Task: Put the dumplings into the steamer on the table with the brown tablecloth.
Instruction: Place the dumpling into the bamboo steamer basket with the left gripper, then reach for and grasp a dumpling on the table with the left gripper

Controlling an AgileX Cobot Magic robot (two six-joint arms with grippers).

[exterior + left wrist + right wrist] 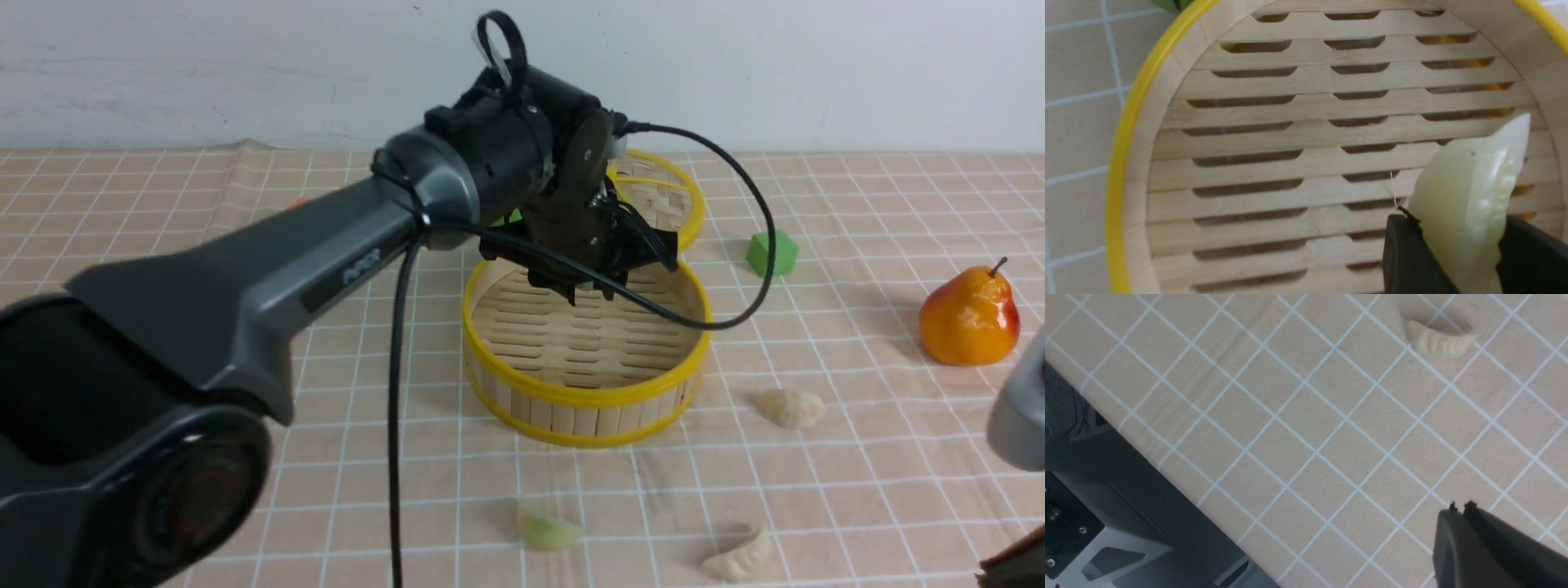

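Your left tool is pinching a pale green toy dumpling within the outline of the bamboo steamer basket, though you can't tell how much air lies between the dumpling and the slatted floor. You look to be at the placing step: lower gently until the dumpling just meets the slats, then spread the tips only enough to free it. Its curved, slick-looking body could roll or cling to one pad, so pause after release and lift straight up, clear of the yellow rim. Watch your wrist cable, which loops over the basket and might snag. Your right tool is pressed together and holds nothing; keep it out of the way. On the bench, another green dumpling waits on the robot's side of the basket, one cream-white dumpling nearer you and to its right, and a second cream-white one just off its right side.
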